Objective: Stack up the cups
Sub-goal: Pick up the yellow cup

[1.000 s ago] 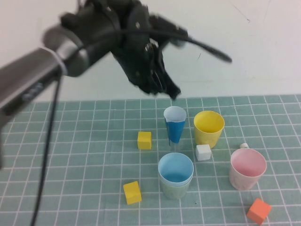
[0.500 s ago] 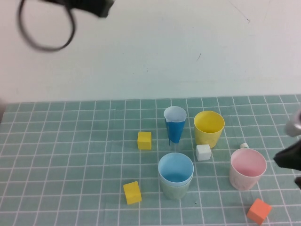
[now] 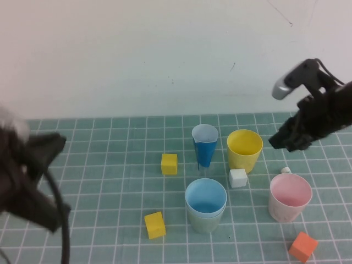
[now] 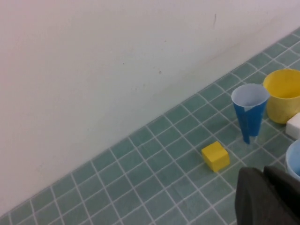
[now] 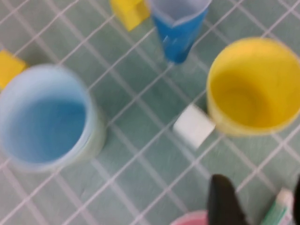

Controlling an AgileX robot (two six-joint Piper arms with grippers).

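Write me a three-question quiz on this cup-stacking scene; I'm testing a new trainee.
1. True or false: the light blue cup sits nested in the sage green cup.
2. Which cup stands nearest the white cube? A pink B yellow C light blue
3. Fill in: the right gripper hovers above the mat with its fingers ____.
Key: 1 true; 2 B, the yellow cup; 3 open. The left gripper, shut, is at the near left.

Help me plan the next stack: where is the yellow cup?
In the high view, the yellow cup stands right of centre, between the dark-blue cone cup and the pink cup, behind the white cube.
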